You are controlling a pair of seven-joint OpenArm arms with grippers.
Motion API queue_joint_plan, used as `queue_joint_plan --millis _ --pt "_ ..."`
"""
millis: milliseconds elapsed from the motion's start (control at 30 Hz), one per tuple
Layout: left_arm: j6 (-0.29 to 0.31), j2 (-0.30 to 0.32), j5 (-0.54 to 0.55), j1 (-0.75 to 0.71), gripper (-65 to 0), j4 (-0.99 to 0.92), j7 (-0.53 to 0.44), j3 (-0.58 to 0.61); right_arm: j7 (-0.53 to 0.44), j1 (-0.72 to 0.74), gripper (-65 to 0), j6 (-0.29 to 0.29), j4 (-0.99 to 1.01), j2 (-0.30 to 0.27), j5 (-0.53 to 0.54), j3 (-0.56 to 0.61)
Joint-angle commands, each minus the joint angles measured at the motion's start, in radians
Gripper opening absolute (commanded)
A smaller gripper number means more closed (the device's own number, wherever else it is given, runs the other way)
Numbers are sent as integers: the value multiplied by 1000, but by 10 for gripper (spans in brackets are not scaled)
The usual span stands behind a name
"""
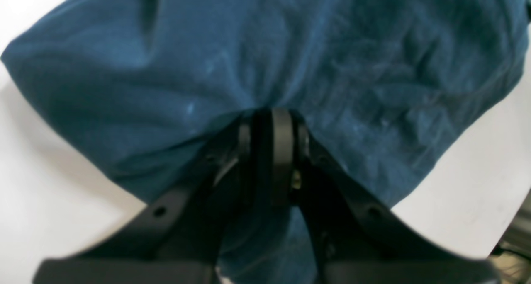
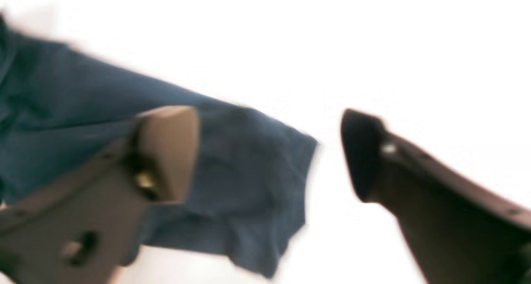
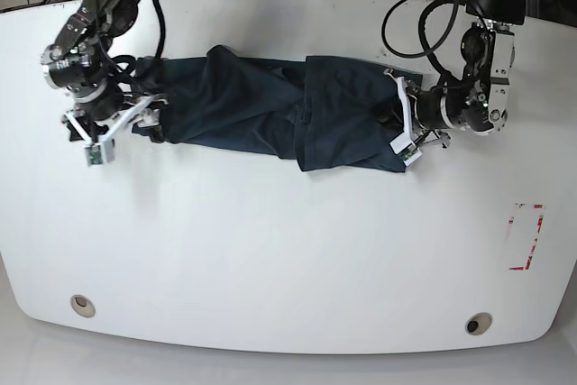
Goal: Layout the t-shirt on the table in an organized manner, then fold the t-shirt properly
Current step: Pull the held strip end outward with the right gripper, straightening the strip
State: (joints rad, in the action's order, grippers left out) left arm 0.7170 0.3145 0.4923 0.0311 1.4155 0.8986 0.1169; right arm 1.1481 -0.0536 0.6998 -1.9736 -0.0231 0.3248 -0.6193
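The dark navy t-shirt lies bunched and twisted in a long band across the far half of the white table. At its right end my left gripper is shut on the cloth. In the left wrist view the closed jaws pinch a gathered fold of the t-shirt. My right gripper is at the shirt's left end with its jaws wide apart. In the right wrist view a loose end of the t-shirt lies on the table below the open fingers.
A red-outlined rectangle marks the table near its right edge. Two round grommet holes sit near the front edge. Black cables loop over the back right of the table.
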Motion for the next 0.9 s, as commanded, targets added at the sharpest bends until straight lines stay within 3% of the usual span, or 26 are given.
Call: queue_joint_plan --millis 0,267,633,867 --pt "-19 15 -93 -3 -610 -45 66 -3 51 34 -19 -2 6 -10 121 -103" --pt "-19 15 -99 -3 -610 -49 64 -3 157 71 -8 -2 191 -48 356 -299" --pt "-19 15 -97 -3 -610 -51 64 -4 109 57 -10 -2 454 -120 394 -347" --pt "-19 15 -96 -3 -608 -51 64 -4 96 41 -10 -2 463 -108 392 -287"
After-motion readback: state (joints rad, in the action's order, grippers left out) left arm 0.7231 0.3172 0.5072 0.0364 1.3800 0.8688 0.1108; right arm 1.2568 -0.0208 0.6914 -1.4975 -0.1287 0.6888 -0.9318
